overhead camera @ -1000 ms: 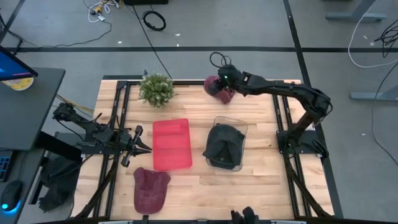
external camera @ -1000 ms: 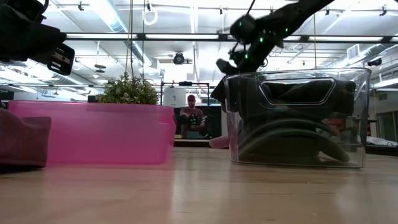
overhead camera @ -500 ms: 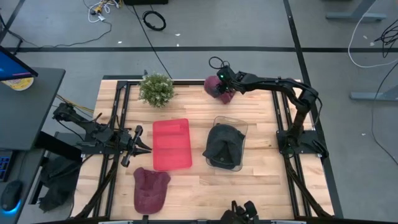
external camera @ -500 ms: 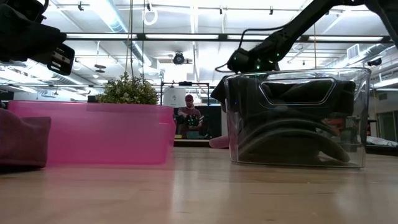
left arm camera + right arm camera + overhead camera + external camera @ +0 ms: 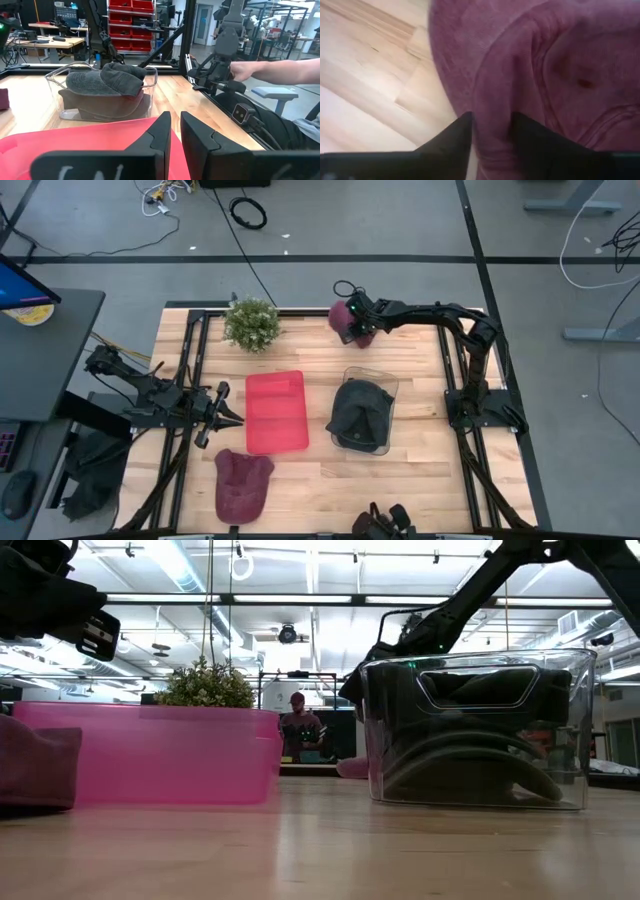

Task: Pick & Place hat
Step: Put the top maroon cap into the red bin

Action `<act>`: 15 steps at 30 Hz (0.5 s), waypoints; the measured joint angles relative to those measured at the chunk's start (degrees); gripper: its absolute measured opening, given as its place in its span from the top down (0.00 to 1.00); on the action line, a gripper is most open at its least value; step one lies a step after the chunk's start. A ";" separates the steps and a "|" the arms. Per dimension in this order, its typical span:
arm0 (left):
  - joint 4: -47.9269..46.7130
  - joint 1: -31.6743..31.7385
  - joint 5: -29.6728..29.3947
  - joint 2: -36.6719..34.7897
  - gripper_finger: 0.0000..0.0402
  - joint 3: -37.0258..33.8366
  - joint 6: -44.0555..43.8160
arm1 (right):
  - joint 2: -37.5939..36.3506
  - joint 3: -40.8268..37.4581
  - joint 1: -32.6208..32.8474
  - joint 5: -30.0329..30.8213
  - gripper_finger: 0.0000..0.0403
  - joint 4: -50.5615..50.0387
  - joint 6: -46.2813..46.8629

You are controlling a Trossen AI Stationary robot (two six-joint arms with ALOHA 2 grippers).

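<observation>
Right pincer [image 5: 352,320] reaches far forward; left pincer [image 5: 232,416] waits, nearly closed.

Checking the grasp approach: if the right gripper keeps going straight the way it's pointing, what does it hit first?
The maroon hat at the table's far edge. The right gripper points into its folded fabric, fingers straddling a ridge; contact looks immediate, though depth is unclear.

Table [image 5: 420,470]: light wood planks, smooth matt finish, visible grain. Maroon hat [image 5: 560,65]: soft cloth, matt, slightly fuzzy nap, stitched seams. Dark hat [image 5: 107,82]: matt grey-black fabric. Clear bin [image 5: 575,730]: transparent glossy plastic. Pink tray [image 5: 150,755]: translucent smooth plastic. Gripper fingers [image 5: 160,137]: matt black plastic
</observation>
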 joint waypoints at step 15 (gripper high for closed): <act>0.00 0.00 0.00 -0.01 0.89 0.00 0.00 | -6.97 -0.04 8.61 5.17 0.99 5.46 -15.27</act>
